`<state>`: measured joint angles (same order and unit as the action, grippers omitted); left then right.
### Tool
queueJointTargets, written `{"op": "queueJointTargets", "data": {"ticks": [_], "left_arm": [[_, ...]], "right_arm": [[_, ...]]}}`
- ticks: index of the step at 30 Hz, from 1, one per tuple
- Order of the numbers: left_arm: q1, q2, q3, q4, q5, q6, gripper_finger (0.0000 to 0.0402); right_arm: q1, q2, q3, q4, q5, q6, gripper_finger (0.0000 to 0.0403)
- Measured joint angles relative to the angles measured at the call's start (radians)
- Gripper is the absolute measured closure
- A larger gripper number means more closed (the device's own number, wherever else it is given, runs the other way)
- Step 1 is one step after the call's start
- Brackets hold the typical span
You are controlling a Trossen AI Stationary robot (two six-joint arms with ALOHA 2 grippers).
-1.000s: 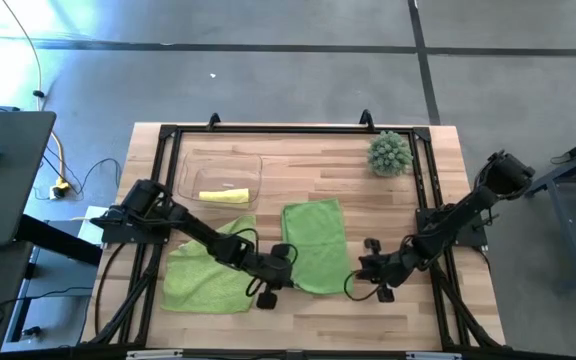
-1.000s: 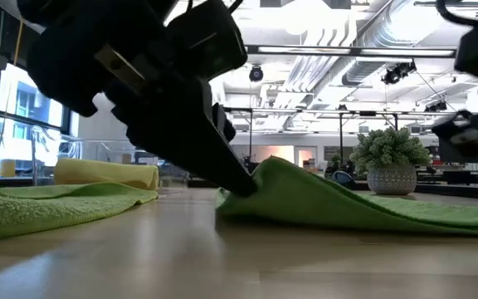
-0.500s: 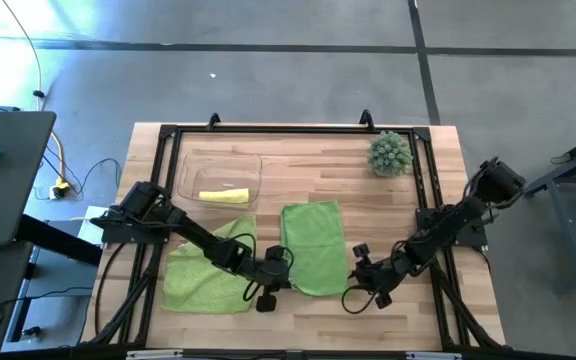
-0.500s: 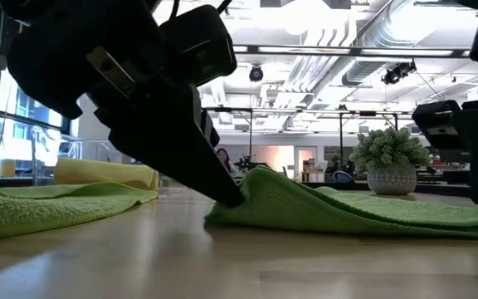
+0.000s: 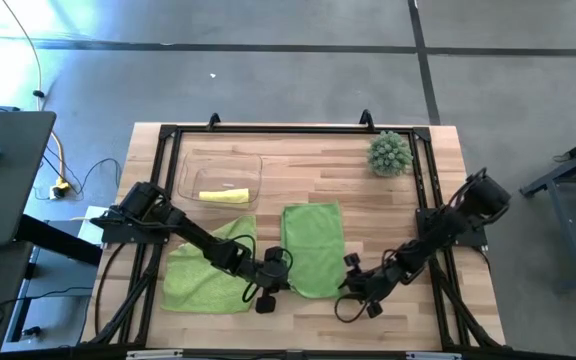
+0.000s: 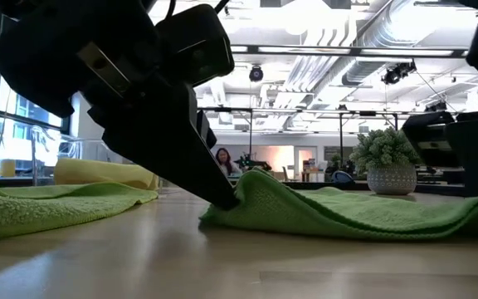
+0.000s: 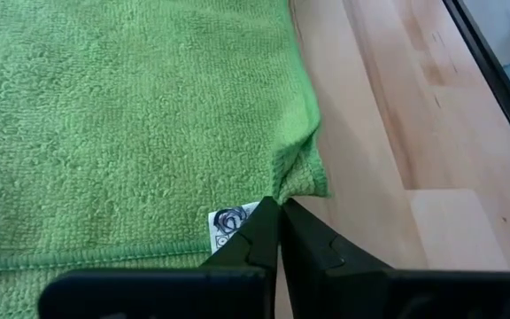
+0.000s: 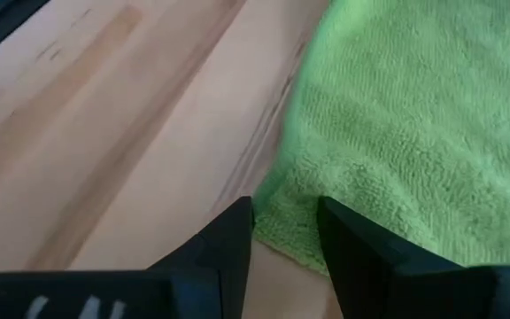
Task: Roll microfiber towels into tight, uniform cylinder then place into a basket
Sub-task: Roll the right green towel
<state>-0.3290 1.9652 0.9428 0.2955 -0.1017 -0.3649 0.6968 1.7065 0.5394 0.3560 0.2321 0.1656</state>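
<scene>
Both grippers on the near corners of the middle green towel, about to start the roll

The left gripper (image 7: 279, 213) is clenched on the near-left corner of the flat lime towel (image 5: 313, 247), right by its little tag, and in the low view that corner is tented up off the tabletop. The right gripper (image 8: 283, 221) has its fingers apart, straddling the near-right corner with the hem between them, not pinched yet. I'd close that one fully on the hem before moving anything, then lift both corners to the same height and curl them toward the far edge together so the roll starts straight and tight. The second lime towel (image 5: 208, 268) sits rumpled near the near-left corner, and a yellow roll (image 5: 224, 196) is already in the basket (image 5: 190, 165) at the far-left.
</scene>
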Motion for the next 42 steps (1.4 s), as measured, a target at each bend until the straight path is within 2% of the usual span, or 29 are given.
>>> {"op": "queueJointTargets", "data": {"ticks": [6,13,15,21,30,37,42], "left_arm": [[-0.001,0.000,0.000,0.000,0.000,-0.018,0.0401],[-0.012,0.000,0.000,0.000,0.002,-0.061,0.0401],[-0.016,0.000,0.000,0.000,0.002,-0.072,0.0401],[-0.019,0.000,0.001,0.013,-0.017,-0.133,0.0401],[-0.019,0.000,0.001,0.015,-0.123,-0.274,0.0401],[-0.023,-0.014,0.001,-0.007,-0.163,-0.306,0.0401],[-0.037,-0.060,0.001,-0.097,-0.255,-0.296,0.0401]], "right_arm": [[-0.002,0.005,0.016,-0.025,-0.001,0.167,0.0288],[0.000,-0.002,0.015,-0.035,-0.019,0.284,0.0381],[-0.003,-0.017,0.013,-0.041,-0.043,0.299,0.0396],[-0.006,-0.081,0.009,-0.059,-0.080,0.322,0.0392],[-0.038,-0.117,-0.002,-0.089,-0.053,0.479,0.0400],[-0.063,-0.118,-0.002,-0.123,-0.028,0.595,0.0400],[-0.063,-0.119,-0.002,-0.122,-0.026,0.597,0.0400]]}}
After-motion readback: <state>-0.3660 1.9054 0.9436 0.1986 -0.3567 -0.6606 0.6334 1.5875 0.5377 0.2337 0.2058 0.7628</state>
